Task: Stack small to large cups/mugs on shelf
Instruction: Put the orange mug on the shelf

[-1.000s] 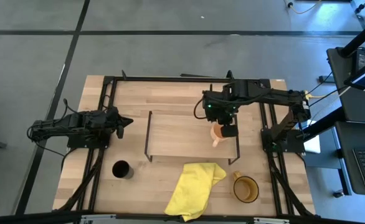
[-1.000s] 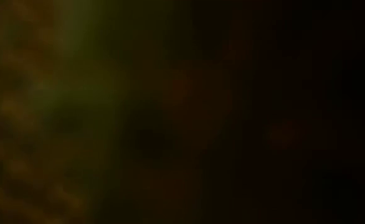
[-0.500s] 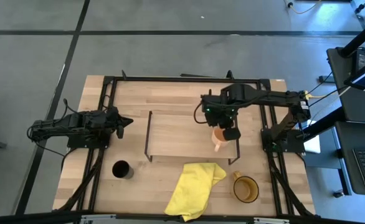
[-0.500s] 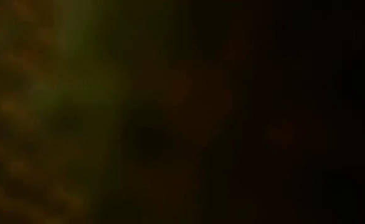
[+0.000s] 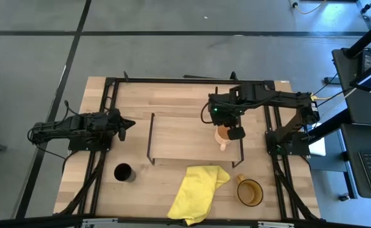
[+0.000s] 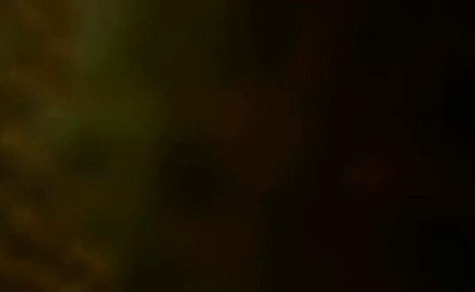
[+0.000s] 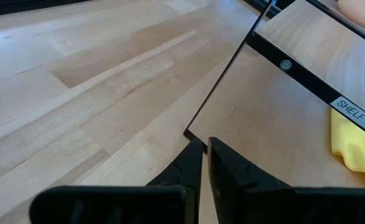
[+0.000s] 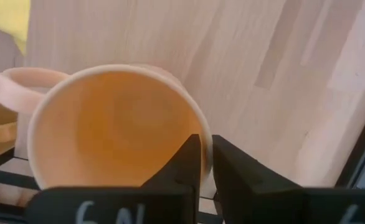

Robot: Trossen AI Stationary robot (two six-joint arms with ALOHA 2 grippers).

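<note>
Spanning most of the high view, the wooden table [image 5: 141, 98] carries the low shelf [image 5: 185, 136] at its middle, where the right gripper [image 8: 206, 163] pinches the rim of the peach mug [image 8: 108, 124], one finger inside the bowl and one outside. The mug sits at the shelf's right end, its handle toward the front edge. A yellow cloth [image 5: 197, 191] lies crumpled in front of the shelf, with the amber mug [image 5: 250, 192] to its right near the table's front right corner and the small black cup [image 5: 123, 172] well apart on the front left. The left gripper [image 7: 204, 155] waits off the shelf's left end, its fingers pressed together and empty.

The peach mug looks rigid and light, likely smooth and somewhat slippery, so a rim pinch may let it swing; a hold opposite the handle seems steadier. The amber mug looks breakable and calls for a gentle hold on its wall. The black cup looks narrow enough to grasp across its body.

The low view is dark and shows nothing usable, so whether the peach mug's base touches the board cannot be told.
</note>
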